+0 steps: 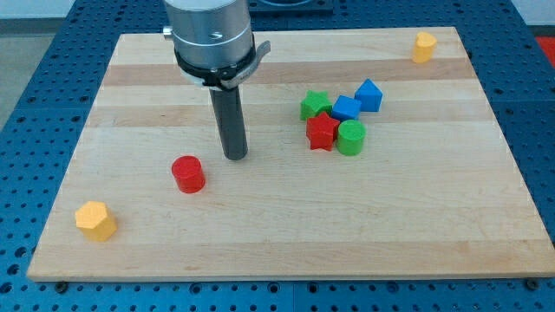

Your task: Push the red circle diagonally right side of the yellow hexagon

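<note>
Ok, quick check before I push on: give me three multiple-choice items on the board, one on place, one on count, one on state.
1. My tip stands where relative to the red circle?
A. to its upper right
B. to its lower left
C. on top of it

2. How many yellow blocks are on the board?
A. one
B. two
C. three

3. Is my tip touching the red circle?
A. yes
B. no, a gap shows

Key: 1 A, the rod ends up and right of the circle. 2 B, the yellow hexagon at lower left and a yellow block at upper right. 3 B, bare wood lies between them.

My tip (236, 156) just right of the red circle (187, 173), yellow hexagon (95, 220) lower left.
</note>
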